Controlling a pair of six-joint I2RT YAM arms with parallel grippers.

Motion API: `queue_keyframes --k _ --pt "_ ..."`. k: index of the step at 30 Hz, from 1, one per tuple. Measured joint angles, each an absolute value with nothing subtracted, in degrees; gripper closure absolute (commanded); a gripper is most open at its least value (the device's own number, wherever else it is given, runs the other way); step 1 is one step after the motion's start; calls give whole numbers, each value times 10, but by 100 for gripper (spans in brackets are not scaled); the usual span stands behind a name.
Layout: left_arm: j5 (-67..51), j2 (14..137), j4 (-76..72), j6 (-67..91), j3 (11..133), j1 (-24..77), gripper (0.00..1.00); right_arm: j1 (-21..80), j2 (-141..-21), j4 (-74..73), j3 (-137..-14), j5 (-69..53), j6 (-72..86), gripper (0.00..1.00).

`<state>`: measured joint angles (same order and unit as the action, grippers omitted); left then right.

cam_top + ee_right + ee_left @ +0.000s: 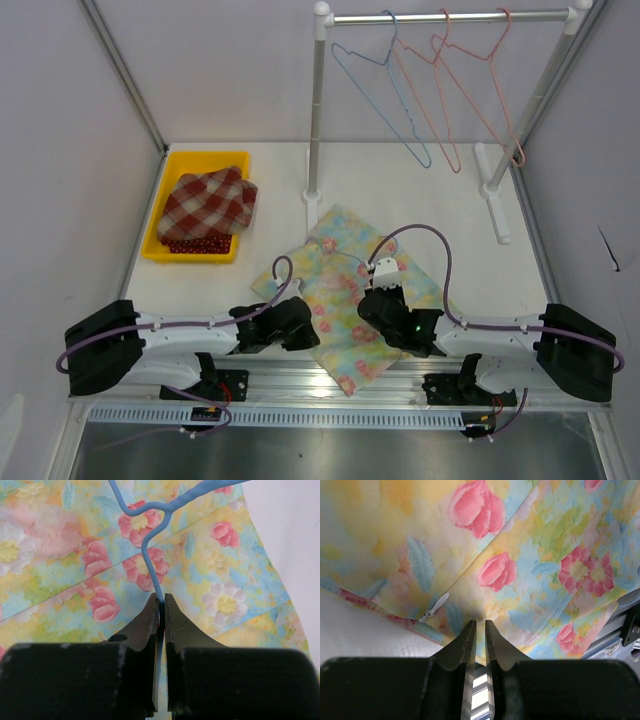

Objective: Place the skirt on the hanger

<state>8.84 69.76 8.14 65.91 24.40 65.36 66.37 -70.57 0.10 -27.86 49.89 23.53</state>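
The floral skirt lies flat on the table between the arms. In the left wrist view the skirt fills the frame, and its white zip pull shows near the edge. My left gripper is shut on the skirt's near edge. My right gripper is shut on the wire of a blue hanger, which lies over the skirt. The hanger's far parts run out of the right wrist view.
A clothes rack stands at the back right with one blue hanger and two pink ones. Its pole and foot stand just behind the skirt. A yellow bin at the left holds a red checked cloth.
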Motion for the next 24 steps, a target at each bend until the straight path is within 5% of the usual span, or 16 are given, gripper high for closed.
queue_keyframes --k 13,24 --pt "88 679 96 649 237 646 81 691 -691 -29 -293 523 210 100" --pt "102 597 208 597 309 646 58 725 -538 -86 -346 494 146 100"
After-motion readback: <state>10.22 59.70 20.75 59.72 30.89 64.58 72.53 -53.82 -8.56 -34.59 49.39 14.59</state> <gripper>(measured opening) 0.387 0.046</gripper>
